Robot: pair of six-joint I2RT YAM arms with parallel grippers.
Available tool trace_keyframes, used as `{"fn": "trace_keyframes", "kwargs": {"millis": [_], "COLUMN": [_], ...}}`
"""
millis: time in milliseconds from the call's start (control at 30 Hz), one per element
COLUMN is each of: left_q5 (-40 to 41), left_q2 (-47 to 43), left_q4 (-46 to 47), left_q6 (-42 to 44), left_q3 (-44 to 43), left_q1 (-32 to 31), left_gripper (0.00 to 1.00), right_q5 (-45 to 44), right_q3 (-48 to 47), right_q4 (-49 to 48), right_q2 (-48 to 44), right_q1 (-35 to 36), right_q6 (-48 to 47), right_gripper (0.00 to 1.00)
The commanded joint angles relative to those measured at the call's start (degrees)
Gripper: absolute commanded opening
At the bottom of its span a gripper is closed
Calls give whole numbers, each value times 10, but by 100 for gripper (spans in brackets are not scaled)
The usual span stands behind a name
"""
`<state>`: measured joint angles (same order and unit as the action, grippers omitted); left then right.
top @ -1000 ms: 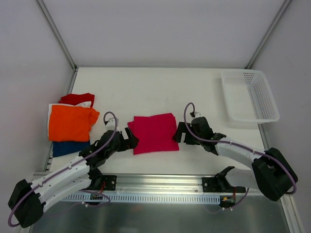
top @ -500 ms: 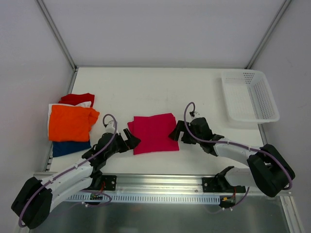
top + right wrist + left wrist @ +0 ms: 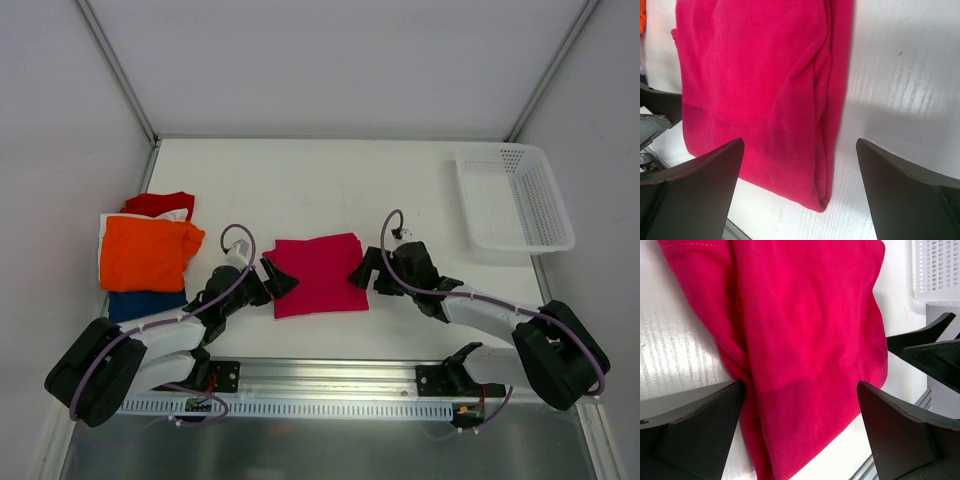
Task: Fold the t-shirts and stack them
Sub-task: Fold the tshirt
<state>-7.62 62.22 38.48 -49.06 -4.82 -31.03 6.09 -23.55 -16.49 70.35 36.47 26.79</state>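
Magenta-pink t-shirt (image 3: 316, 275) lies folded into a rough rectangle at the middle of the desk (image 3: 300, 180), near the front edge. Same spot and same shape as a second ago.

Left claw (image 3: 275, 284) sits at the shirt's left edge with its jaws spread wide, gripping nothing. It has crept right since the earlier frame and now reaches the cloth. Its arm has drawn in too: the elbow, which was far out at the lower left, is now tucked closer to the base. In the left wrist view the folded left edge of the shirt runs between the two fingers (image 3: 695, 435), and the cloth meets the inner side of the left one.

Right claw (image 3: 364, 272) is at the shirt's right edge, also wide open and empty. It has moved slightly left over the second, with little change in the last half of it. In the right wrist view the shirt's right edge and a strip of bare desk lie between its fingers (image 3: 905, 195).

Stack at the desk's left edge is unchanged: orange t-shirt (image 3: 148, 253) on top, with the red t-shirt (image 3: 158, 203), white t-shirt (image 3: 180, 214) and dark blue t-shirt (image 3: 135, 304) showing from under it.

White perforated basket (image 3: 515, 240) is at the far right, well apart from the shirt and not moved.
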Motion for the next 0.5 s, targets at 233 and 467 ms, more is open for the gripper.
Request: {"fn": "trace_keyframes", "kwargs": {"millis": [233, 467], "left_q5": [24, 46], "left_q2": [-24, -17], "left_q4": [-188, -235], "left_q6": [30, 45], "left_q3": [-12, -27], "left_q1": [4, 4], "left_gripper": [99, 99], "right_q5": [-12, -13], "right_q3": [-5, -10], "right_q4": [-21, -38], "right_q2": [23, 58], "right_q1": [-3, -3], "right_q6": [2, 2], "right_gripper": [99, 100]}}
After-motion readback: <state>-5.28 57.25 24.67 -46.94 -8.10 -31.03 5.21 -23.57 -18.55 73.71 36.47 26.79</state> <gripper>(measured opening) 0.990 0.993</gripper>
